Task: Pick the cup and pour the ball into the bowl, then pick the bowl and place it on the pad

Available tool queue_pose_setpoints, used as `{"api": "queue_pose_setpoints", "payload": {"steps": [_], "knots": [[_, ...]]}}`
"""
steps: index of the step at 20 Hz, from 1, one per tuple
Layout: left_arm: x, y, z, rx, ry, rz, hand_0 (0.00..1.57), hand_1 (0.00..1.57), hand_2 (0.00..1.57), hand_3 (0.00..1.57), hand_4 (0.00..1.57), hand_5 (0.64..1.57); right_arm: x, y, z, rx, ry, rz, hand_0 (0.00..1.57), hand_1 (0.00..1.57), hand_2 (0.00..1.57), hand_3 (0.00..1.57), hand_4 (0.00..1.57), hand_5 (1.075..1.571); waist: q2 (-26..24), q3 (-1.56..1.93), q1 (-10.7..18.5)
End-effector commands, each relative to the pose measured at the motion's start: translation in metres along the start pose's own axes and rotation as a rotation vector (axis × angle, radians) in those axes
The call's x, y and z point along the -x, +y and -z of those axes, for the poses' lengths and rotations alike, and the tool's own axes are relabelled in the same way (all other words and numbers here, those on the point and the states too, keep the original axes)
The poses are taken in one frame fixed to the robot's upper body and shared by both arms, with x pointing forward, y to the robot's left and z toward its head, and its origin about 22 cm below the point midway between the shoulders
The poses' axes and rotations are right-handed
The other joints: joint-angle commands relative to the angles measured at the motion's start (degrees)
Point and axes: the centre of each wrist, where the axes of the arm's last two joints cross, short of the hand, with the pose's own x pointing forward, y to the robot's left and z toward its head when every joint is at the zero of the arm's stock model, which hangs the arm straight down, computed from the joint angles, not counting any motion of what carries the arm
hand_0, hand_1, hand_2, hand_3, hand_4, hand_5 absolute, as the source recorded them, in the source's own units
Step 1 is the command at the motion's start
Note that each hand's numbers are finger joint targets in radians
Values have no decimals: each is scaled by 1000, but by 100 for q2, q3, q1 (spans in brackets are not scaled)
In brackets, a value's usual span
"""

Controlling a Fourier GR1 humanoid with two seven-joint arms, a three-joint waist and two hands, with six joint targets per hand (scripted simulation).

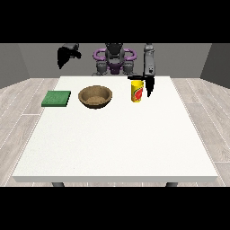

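Observation:
A yellow cup (136, 91) with a red mark stands upright on the white table (117, 143), right of centre at the back. The ball is not visible. A brown bowl (95, 96) sits to the cup's left, and a flat green pad (56, 98) lies further left near the table's edge. The hand at the view's right (148, 84) hangs right beside the cup, its fingers pointing down along the cup's right side and its thumb reaching over the cup's rim. The hand at the view's left (66, 55) is raised behind the table's far left corner, holding nothing.
The robot's torso (114, 58) stands behind the table's far edge. Wooden floor surrounds the table. The table's near half is bare white surface.

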Motion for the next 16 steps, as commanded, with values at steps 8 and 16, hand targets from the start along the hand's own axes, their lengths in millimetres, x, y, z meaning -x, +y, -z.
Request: {"api": "queue_pose_setpoints", "payload": {"steps": [8,16], "knots": [[12,-12,13,-25,-58,20,0,0,0,0,0,1529,-5,-20,17,12,-68,-13,0,0,306,557,616,1568,416,0,-32],[32,1,-22,-1,-118,212,1301,1301,1571,1571,1259,1243,-8,-50,14,43,-59,-6,0,0,391,673,580,1570,349,1,-167]]}}
